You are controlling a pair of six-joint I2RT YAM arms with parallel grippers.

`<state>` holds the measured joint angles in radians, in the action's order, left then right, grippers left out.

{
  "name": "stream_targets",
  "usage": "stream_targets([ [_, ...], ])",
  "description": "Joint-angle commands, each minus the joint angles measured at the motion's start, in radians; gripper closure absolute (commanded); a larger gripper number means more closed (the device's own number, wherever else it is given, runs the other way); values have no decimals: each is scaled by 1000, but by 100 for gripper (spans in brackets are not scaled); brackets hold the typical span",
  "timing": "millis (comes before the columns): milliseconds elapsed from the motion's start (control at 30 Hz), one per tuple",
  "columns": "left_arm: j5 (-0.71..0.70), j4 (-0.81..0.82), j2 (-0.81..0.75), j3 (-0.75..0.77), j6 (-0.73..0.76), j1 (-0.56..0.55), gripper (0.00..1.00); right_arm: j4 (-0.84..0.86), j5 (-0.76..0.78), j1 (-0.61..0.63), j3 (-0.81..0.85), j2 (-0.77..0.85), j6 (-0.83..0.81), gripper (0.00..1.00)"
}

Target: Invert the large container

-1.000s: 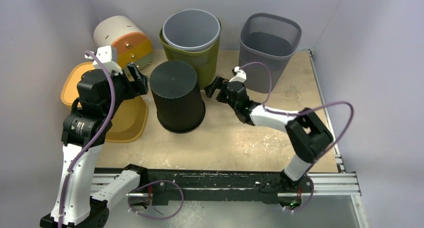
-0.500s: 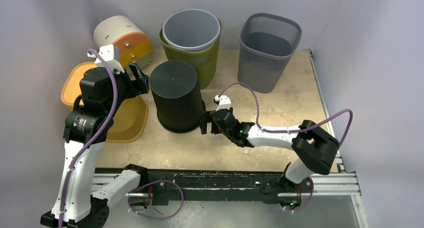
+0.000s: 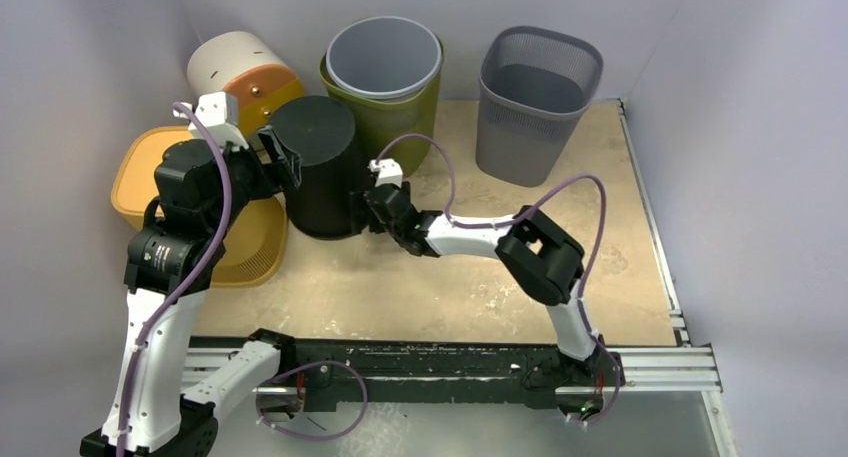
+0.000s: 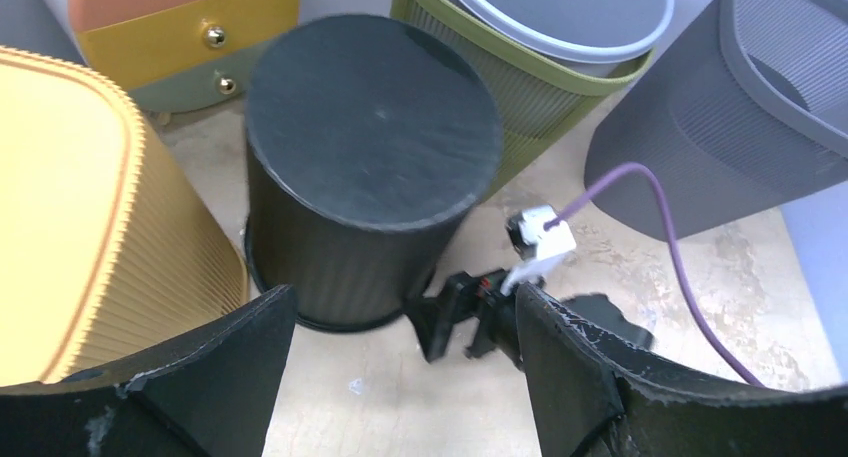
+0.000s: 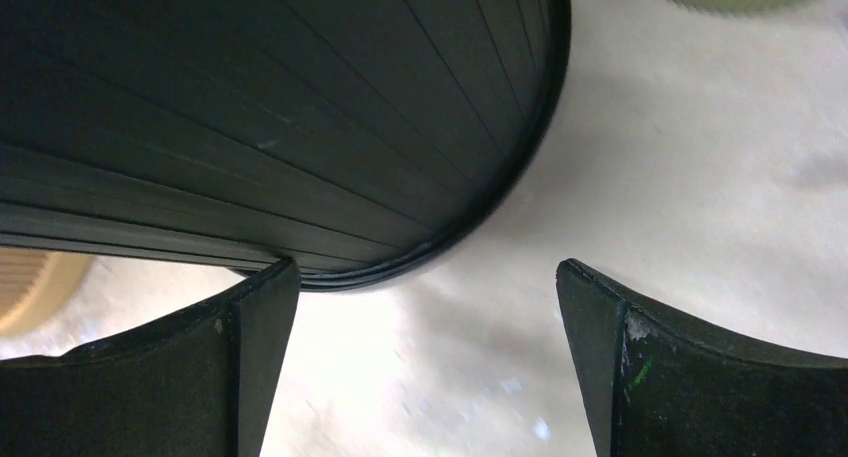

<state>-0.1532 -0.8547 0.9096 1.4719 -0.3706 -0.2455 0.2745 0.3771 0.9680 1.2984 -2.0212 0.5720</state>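
The large container is a black ribbed bin [image 3: 318,172] standing with its flat base up, against the yellow basket. It also shows in the left wrist view [image 4: 370,167] and the right wrist view [image 5: 250,107]. My left gripper [image 3: 283,157] is open, higher than the bin and short of it; in its own view [image 4: 400,307] the bin lies ahead between the jaws. My right gripper [image 3: 368,209] is open and low at the bin's right rim [image 5: 428,272]. Its left finger touches the rim. Neither gripper holds anything.
A yellow ribbed basket [image 3: 150,177] lies left of the bin. A white and orange drawer unit [image 3: 240,77] sits at the back left. An olive bin with a grey bin inside [image 3: 385,67] and a grey mesh bin [image 3: 535,87] stand at the back.
My right gripper swept left and down from mid-table to the bin's rim. The bin slid left and back, toward the drawer unit. The left arm barely moved.
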Motion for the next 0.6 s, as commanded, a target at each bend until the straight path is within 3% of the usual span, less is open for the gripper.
stream_targets([
  [0, 65, 56, -24, -15, 15, -6, 23, 44, 49, -28, 187, -79, -12, 0],
  [400, 84, 63, -53, -67, 16, -6, 23, 118, -32, -138, 407, -266, -11, 0],
  [567, 76, 58, -54, -65, 18, -6, 23, 107, 11, -139, 339, -199, -48, 0],
])
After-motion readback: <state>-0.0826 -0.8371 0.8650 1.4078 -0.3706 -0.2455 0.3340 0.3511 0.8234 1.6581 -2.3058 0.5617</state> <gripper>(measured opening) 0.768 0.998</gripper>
